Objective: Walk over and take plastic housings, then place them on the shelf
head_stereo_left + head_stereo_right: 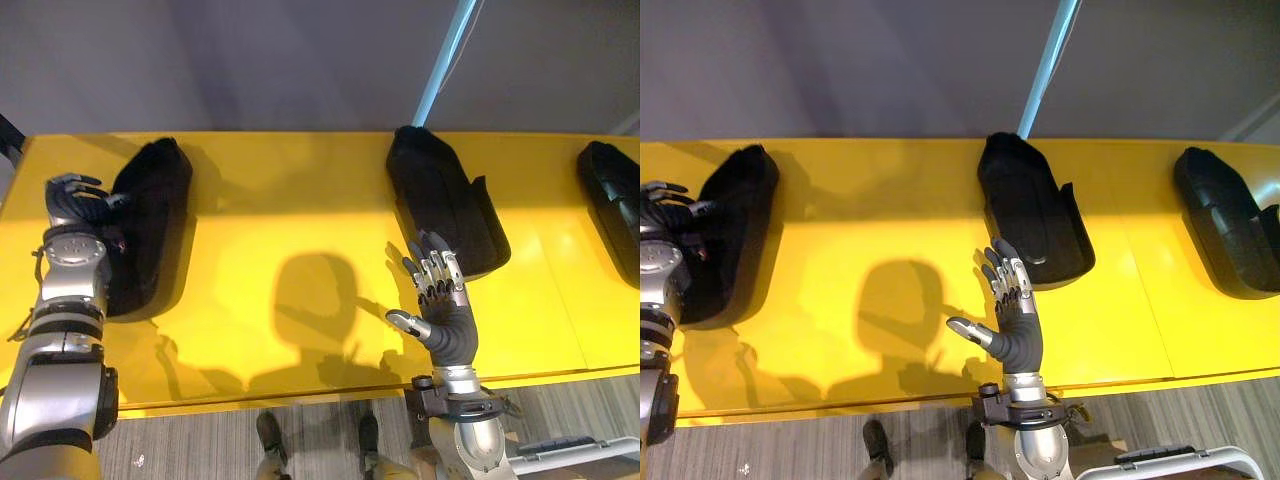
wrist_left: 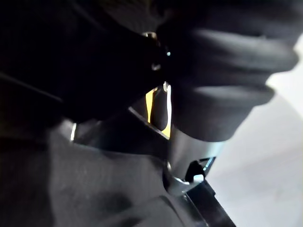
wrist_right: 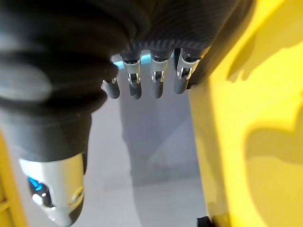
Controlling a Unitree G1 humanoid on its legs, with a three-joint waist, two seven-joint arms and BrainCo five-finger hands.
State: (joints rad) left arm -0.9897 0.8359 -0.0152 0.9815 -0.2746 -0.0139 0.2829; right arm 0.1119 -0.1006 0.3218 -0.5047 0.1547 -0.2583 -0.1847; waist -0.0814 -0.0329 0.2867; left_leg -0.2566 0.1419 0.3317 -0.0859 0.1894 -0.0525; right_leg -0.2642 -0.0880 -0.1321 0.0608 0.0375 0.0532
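Note:
Three black plastic housings lie on a yellow shelf surface [image 1: 290, 200]. My left hand [image 1: 72, 205] is at the far left, its fingers curled over the left edge of the left housing [image 1: 155, 215]; the left wrist view shows that dark housing [image 2: 94, 189] up close. The middle housing [image 1: 440, 200] lies lengthwise below a blue pole. My right hand [image 1: 440, 300] is open with straight fingers [image 3: 142, 85], its tips at the housing's near left edge and its thumb spread to the side.
A third black housing [image 1: 1225, 220] lies at the far right of the surface. A light blue pole [image 1: 445, 60] slants up from behind the middle housing against a grey wall. The shelf's front edge [image 1: 300, 395] runs just in front of me, with grey floor below.

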